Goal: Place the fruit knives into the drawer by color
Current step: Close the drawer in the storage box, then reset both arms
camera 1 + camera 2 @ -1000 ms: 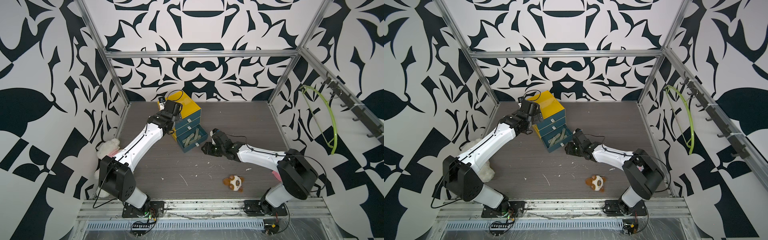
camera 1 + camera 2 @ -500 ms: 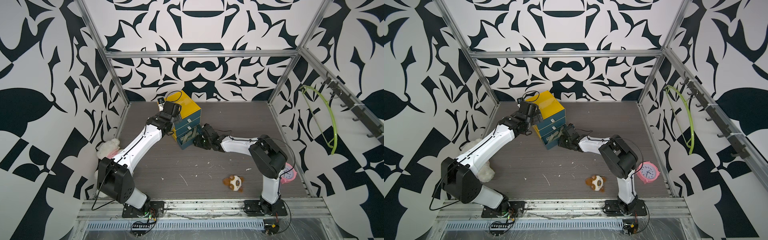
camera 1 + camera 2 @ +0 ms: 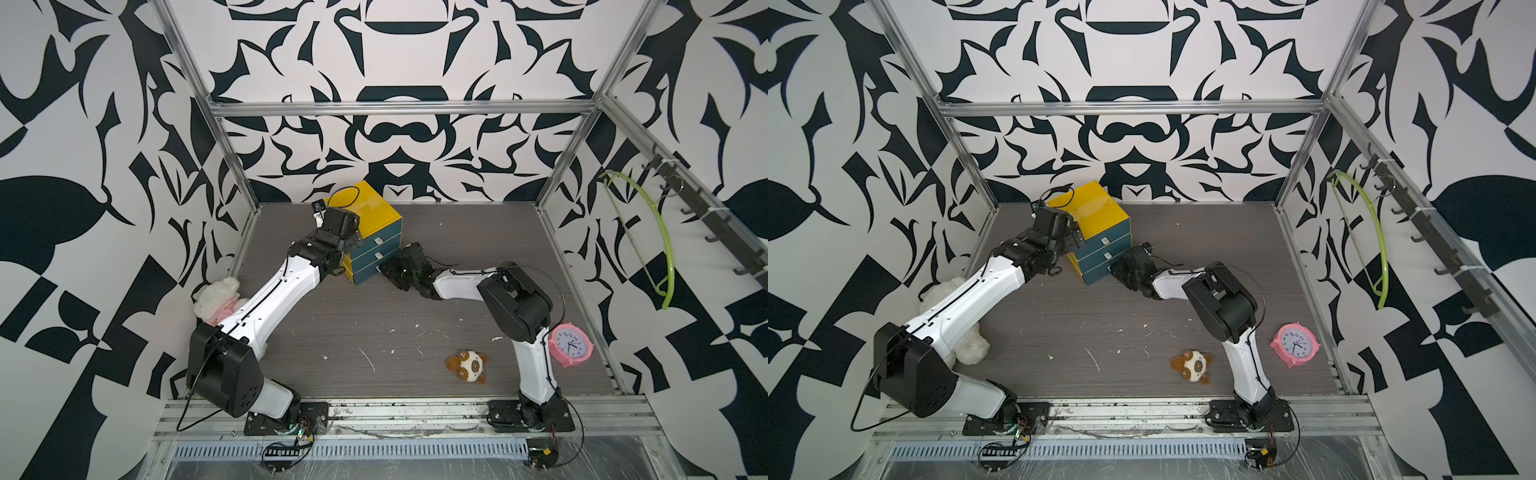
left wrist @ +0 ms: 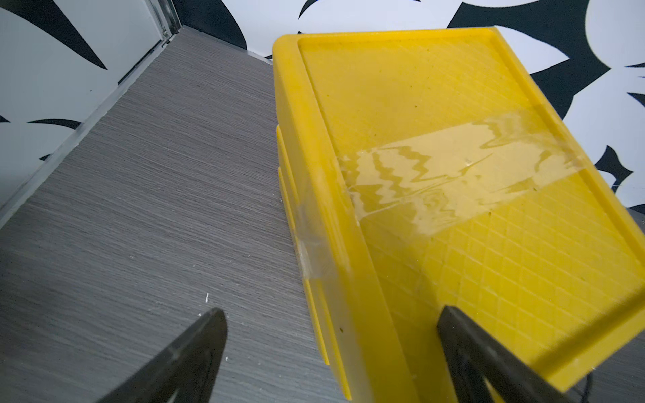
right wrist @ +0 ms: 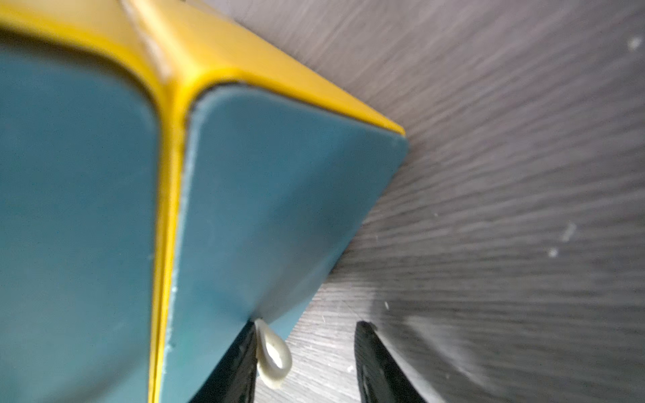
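Note:
The drawer cabinet [image 3: 376,208] [image 3: 1096,208], yellow with three teal drawers, stands at the back of the floor with all three pushed in. My left gripper [image 3: 347,237] [image 3: 1073,239] [image 4: 331,310] is open and straddles the cabinet's [image 4: 419,104] top side edge, one finger over the lid and one over the floor. My right gripper [image 3: 390,268] [image 3: 1121,268] [image 5: 306,324] is open at the bottom drawer's front [image 5: 279,192]. That drawer's silver pull tab [image 5: 274,352] lies against one finger, unclamped. No fruit knives are in view.
A pink clock [image 3: 571,345] [image 3: 1295,344] stands at the front right. A brown-and-white plush [image 3: 467,365] [image 3: 1192,365] lies near the front. A white plush [image 3: 218,295] [image 3: 951,299] sits under my left arm. A green hanger [image 3: 648,232] hangs on the right wall.
The bottom drawer, open a second ago with knives inside, is now shut. My right arm swung in toward the cabinet and pushed it, uncovering the pink clock. The left arm barely moved.

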You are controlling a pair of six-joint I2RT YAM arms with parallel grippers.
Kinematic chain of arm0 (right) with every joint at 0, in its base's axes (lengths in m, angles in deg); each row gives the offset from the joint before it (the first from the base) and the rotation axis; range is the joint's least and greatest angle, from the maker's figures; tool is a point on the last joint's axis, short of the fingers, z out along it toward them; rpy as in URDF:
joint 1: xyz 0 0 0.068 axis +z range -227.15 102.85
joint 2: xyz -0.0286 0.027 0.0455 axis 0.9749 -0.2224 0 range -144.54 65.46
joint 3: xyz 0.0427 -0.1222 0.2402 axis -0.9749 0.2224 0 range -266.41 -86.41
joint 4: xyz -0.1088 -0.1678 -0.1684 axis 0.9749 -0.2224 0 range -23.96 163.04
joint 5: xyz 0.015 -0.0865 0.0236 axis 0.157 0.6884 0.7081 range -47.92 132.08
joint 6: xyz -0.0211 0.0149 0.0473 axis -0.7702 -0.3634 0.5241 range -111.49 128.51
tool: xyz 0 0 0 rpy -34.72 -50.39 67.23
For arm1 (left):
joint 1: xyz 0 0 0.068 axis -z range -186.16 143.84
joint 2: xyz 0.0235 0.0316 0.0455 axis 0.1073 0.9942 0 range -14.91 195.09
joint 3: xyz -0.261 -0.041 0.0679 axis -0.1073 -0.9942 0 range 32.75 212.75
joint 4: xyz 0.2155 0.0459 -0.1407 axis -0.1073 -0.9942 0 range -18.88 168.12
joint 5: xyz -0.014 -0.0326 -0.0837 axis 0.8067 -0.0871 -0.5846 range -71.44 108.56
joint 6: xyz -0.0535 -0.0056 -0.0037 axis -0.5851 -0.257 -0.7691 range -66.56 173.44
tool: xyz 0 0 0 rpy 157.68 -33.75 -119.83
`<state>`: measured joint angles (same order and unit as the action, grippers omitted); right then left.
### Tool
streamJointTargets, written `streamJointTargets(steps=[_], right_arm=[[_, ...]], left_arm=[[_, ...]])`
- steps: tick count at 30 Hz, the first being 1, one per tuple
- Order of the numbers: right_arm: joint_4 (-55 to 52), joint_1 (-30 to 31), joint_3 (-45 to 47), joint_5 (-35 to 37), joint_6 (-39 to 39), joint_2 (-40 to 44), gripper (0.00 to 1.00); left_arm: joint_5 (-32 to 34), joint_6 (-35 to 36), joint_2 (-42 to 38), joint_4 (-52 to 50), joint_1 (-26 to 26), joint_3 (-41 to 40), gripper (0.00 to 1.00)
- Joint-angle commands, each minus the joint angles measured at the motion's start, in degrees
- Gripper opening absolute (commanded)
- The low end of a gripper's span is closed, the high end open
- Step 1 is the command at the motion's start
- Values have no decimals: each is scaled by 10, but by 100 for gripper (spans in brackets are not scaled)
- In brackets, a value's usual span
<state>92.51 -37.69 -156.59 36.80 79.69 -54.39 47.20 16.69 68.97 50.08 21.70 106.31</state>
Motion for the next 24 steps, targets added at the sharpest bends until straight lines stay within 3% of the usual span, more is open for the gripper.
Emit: streamJointTargets(steps=[1, 11, 15, 20, 24], right_arm=[[39, -1, -30, 11, 31, 4, 48], [43, 7, 32, 22, 13, 81, 49], [-37, 24, 64, 33, -46, 174, 50], [-120, 28, 130, 57, -133, 313, 50], [-184, 28, 186, 101, -198, 426, 51]], left_arm=[[-22, 6, 6, -61, -1, -26, 99], [-16, 11, -27, -71, -1, -12, 99], [-36, 13, -103, -43, -1, -28, 99], [-58, 28, -244, 44, 0, -122, 99], [-48, 63, -282, 51, 0, -172, 99]])
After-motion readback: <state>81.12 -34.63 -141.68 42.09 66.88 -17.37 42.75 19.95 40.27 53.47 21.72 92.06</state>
